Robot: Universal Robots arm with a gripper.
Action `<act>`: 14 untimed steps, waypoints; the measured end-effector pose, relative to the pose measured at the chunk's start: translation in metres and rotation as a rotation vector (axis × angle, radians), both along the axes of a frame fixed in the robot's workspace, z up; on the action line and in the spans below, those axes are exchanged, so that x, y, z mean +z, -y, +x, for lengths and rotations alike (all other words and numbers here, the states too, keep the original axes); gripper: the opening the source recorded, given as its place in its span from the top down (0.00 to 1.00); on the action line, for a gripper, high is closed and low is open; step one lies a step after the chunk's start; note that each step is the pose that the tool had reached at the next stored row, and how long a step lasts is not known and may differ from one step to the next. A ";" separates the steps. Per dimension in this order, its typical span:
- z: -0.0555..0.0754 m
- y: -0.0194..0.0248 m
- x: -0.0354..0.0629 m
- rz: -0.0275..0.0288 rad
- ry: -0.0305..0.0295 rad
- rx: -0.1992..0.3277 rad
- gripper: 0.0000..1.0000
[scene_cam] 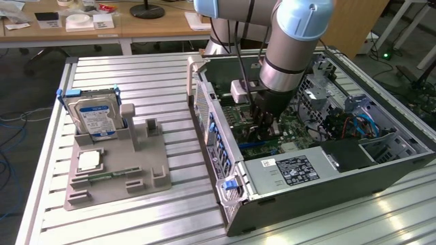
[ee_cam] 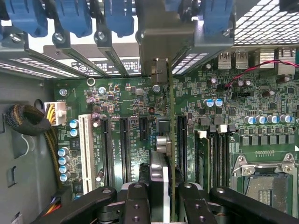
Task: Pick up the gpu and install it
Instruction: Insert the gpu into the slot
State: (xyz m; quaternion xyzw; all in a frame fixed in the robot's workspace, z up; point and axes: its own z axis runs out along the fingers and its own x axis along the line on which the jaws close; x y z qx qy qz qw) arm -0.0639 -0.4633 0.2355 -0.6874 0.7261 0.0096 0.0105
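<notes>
motherboard slots [ee_cam: 125,140] open beside gpu [ee_cam: 171,140], blue latches [ee_cam: 74,18] crowding the bracket end

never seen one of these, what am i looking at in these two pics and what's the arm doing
A robot arm is reaching down into an open computer case lying on a metal table. One picture is from a camera off the arm; the other looks down from its wrist. The gripper is shut on the gpu, a thin card seen edge-on, held upright over the green motherboard and its slots. Beside the case, a grey holder carries a hard drive standing upright and a small green memory stick.
</notes>
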 end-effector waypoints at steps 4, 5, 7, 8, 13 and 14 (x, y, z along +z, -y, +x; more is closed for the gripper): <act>0.000 0.0000 -0.0019 0.0000 0.0000 0.000 0.72; 0.000 0.0000 -0.0024 0.0000 -0.0001 0.000 0.72; 0.000 0.0000 -0.0034 0.0000 -0.0001 0.000 0.72; 0.000 0.0000 -0.0040 0.0001 0.0000 0.000 0.72; 0.000 0.0000 -0.0067 0.0000 -0.0001 0.000 0.72; 0.000 0.0000 -0.0074 -0.0001 -0.0002 0.000 0.72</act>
